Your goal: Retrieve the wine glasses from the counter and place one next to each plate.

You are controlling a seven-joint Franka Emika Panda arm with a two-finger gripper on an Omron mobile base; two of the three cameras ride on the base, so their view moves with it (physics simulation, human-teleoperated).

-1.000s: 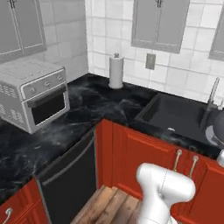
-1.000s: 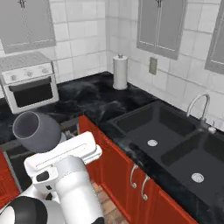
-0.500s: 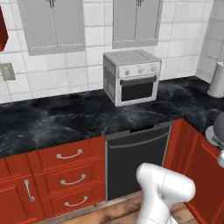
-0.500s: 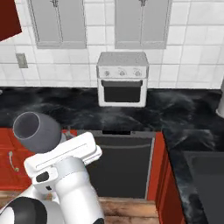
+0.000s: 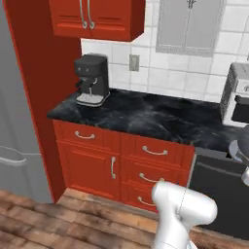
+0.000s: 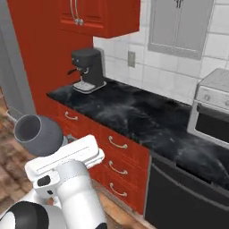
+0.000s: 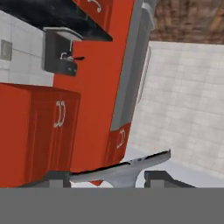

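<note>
In the hand view my gripper (image 7: 109, 178) shows its two dark fingertips (image 7: 57, 177) at the bottom edge. A greyish clear wine glass (image 7: 127, 168) sits between them, its flat round foot tilted across the gap, and the gripper is shut on it. The counter (image 5: 146, 114), a black marbled worktop over red drawers, runs across both base views (image 6: 143, 116). It also crosses the top of the rolled hand view (image 7: 57, 11). The plates are out of view.
A black coffee machine (image 5: 92, 80) (image 6: 89, 69) (image 7: 61, 50) stands at the counter's left end, beside a tall red panel and a grey fridge (image 5: 19, 146). A silver toaster oven (image 6: 210, 107) sits at the right, above a black dishwasher front (image 6: 183, 197). Wood floor lies below.
The base has swung round, so the whole picture has shifted. Sink and paper roll have left the views, the toaster oven slid to the right edge, and the coffee machine and fridge came in.
</note>
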